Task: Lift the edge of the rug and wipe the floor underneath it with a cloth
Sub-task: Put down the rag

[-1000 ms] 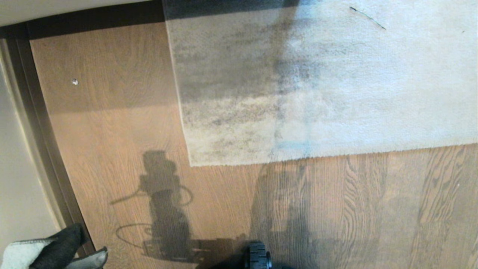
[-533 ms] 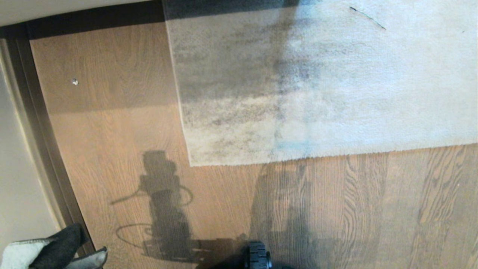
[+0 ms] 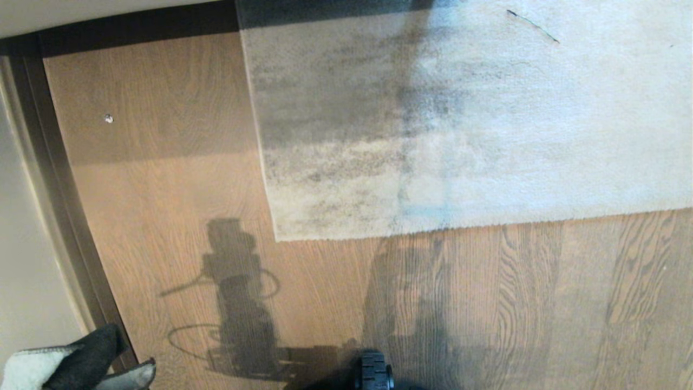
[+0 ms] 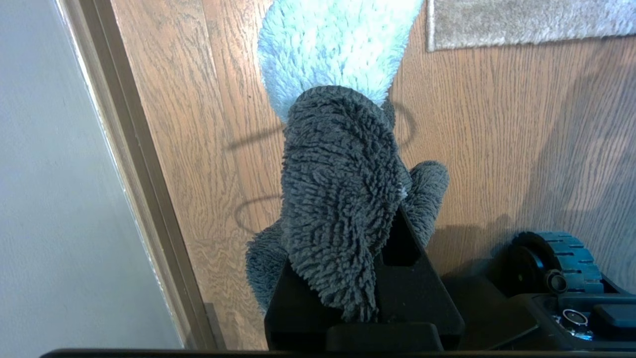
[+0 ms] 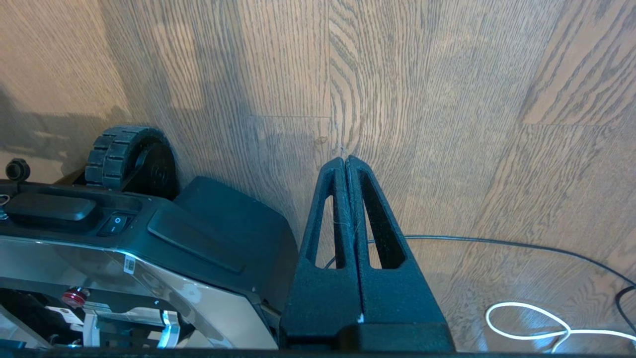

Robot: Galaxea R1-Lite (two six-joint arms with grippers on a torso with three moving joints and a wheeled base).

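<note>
change: none, your view matches a second ago | left gripper (image 4: 348,298) clenched on the cloth (image 4: 343,164) | right gripper (image 5: 346,161) clenched, empty | rug edge (image 3: 460,222) flat, unlifted

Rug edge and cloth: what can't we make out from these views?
- Floor under the rug edge: hidden in the head view, the rug lies flat on it.
- Left claw: the cloth drapes over its tips in the left wrist view.
- Cloth: cut off by the head view's bottom-left corner.
- Right claw: outside the head view.
</note>
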